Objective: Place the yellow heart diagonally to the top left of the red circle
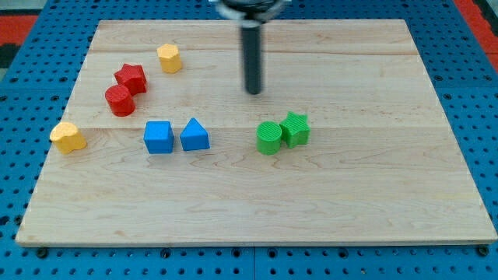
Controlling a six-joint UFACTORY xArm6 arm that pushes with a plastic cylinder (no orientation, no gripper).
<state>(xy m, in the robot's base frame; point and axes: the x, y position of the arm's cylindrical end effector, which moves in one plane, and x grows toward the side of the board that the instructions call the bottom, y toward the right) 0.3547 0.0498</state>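
The yellow heart (68, 137) lies near the board's left edge, below and to the left of the red circle (120, 100). The red circle touches a red star (131, 78) just above and to its right. My tip (254, 92) is in the upper middle of the board, well to the right of the red blocks and far from the yellow heart. It touches no block.
A yellow hexagon (169, 57) sits near the top left. A blue cube (159, 137) and a blue triangle (194, 134) lie side by side left of centre. A green circle (269, 138) and green star (295, 128) touch each other below my tip. The wooden board (373, 194) rests on a blue pegboard.
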